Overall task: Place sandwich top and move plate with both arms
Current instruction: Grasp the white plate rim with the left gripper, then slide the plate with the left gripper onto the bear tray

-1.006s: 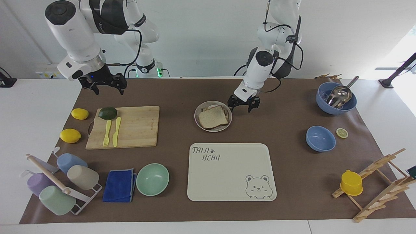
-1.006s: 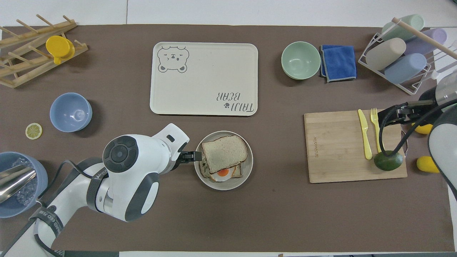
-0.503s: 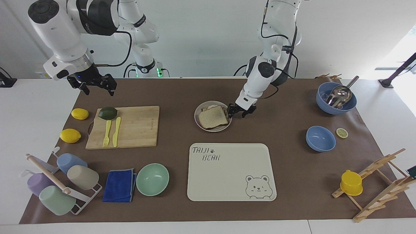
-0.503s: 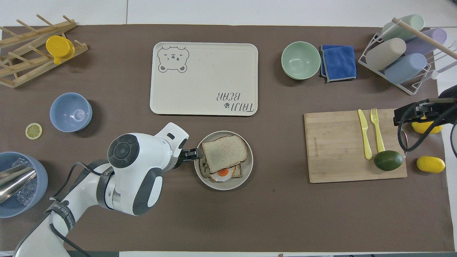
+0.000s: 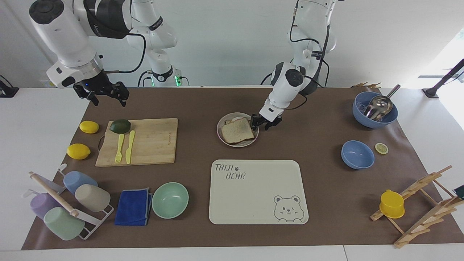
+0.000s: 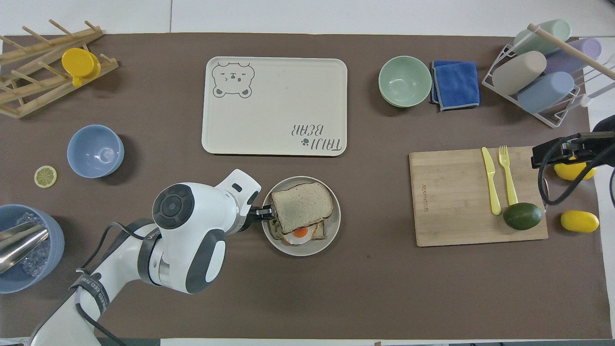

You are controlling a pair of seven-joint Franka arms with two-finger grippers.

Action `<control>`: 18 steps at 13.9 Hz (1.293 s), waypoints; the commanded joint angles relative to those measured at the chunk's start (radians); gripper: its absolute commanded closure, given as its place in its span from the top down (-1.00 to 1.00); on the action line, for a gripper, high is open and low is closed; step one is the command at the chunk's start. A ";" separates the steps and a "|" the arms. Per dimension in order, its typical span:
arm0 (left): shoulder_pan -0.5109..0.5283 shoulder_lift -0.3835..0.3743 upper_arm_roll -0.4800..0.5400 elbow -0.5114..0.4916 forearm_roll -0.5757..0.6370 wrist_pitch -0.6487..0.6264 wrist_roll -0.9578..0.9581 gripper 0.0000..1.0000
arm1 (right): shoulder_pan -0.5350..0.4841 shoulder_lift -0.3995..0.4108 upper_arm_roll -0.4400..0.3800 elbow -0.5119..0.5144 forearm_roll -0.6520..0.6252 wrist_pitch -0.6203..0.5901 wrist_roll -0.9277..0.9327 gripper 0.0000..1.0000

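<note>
sandwich top (image 6: 301,206) lies skewed on the plate (image 5: 222,137), mid-frame, speckled brown, dark crust.
my left gripper (image 5: 265,122) at its rim, my right gripper (image 5: 102,92) waiting upper left; grip unclear on both.

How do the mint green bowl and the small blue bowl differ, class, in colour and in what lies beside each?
The mint green bowl is pale green; the small blue bowl is blue. The mint green bowl sits beside a folded blue cloth; the small blue bowl sits beside a lemon slice. The green one lies toward the right arm's end, the blue toward the left arm's. Both are round, upright and empty.
</note>
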State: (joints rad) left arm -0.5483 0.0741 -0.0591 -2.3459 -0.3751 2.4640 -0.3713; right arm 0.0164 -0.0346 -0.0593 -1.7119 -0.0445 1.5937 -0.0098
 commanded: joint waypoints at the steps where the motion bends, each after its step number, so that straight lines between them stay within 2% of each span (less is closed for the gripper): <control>1: -0.021 0.015 0.012 -0.012 -0.024 0.030 0.026 -0.28 | -0.019 -0.013 0.004 -0.006 0.069 0.017 -0.036 1.00; 2: -0.021 0.015 0.012 -0.012 -0.025 0.030 0.031 -0.59 | -0.018 -0.014 0.004 -0.005 0.069 0.017 -0.039 1.00; 3: -0.021 0.015 0.012 -0.012 -0.025 0.029 0.034 -1.00 | -0.013 -0.014 0.004 -0.005 0.067 0.017 -0.039 1.00; 9: -0.006 -0.002 0.012 0.023 -0.039 -0.022 0.037 -1.00 | -0.003 -0.014 0.010 0.000 0.058 0.014 -0.038 1.00; 11: 0.051 -0.014 0.013 0.127 -0.041 -0.153 0.037 -1.00 | -0.004 -0.014 0.010 -0.002 0.054 0.014 -0.036 1.00; 13: 0.120 0.013 0.015 0.288 -0.051 -0.302 0.041 -1.00 | -0.003 -0.014 0.013 0.000 0.052 0.015 -0.038 1.00; 16: 0.209 0.113 0.016 0.468 -0.057 -0.349 0.145 -1.00 | -0.003 -0.021 0.024 -0.002 0.037 0.006 -0.051 1.00; 18: 0.229 0.218 0.018 0.590 -0.056 -0.349 0.233 -1.00 | -0.004 -0.022 0.022 -0.003 0.037 0.006 -0.075 1.00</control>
State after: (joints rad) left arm -0.3385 0.1557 -0.0387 -1.9090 -0.4036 2.1419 -0.2225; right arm 0.0207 -0.0412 -0.0392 -1.7032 -0.0058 1.5950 -0.0407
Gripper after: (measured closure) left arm 0.956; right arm 0.000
